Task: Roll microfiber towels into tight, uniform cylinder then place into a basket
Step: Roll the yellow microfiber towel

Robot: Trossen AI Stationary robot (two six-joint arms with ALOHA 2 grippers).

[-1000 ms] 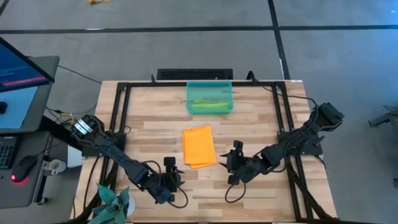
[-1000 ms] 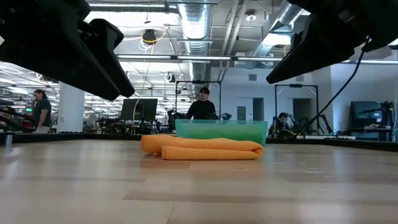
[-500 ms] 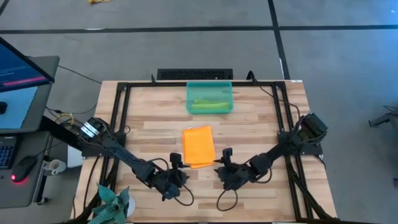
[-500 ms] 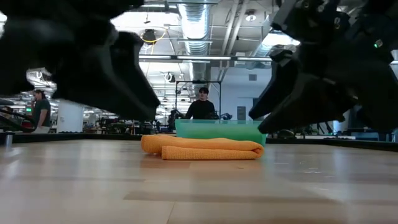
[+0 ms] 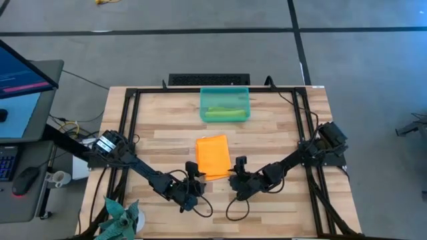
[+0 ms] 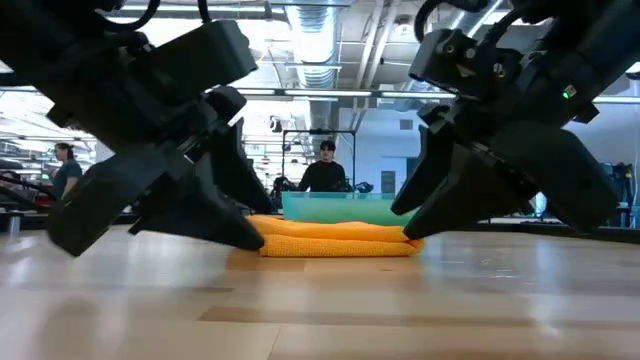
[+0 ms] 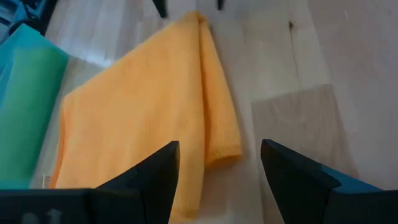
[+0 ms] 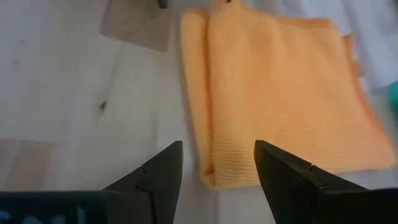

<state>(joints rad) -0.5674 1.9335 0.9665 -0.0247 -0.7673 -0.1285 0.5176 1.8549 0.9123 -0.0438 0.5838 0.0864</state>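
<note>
The orange towel (image 5: 213,157) lies folded flat on the table's middle; it also shows in the low view (image 6: 335,238). The lime green towel (image 5: 225,113) lies rolled inside the teal basket (image 5: 225,93) at the far middle. My left gripper (image 5: 194,175) is open, low, just off the orange towel's near left corner (image 7: 214,155). My right gripper (image 5: 235,175) is open, low, just off its near right corner (image 8: 208,171). Neither touches the towel.
A dark teal spiky plant-like thing (image 5: 120,220) sits at the table's near left corner. A black frame (image 5: 133,100) runs around the table top. A person (image 6: 325,172) stands in the room behind the table. Bare wood lies left and right of the towel.
Both grippers have come down to the table and moved in toward the orange towel's near corners, the left one toward the right, the right one toward the left. The towel has stayed where it was.
</note>
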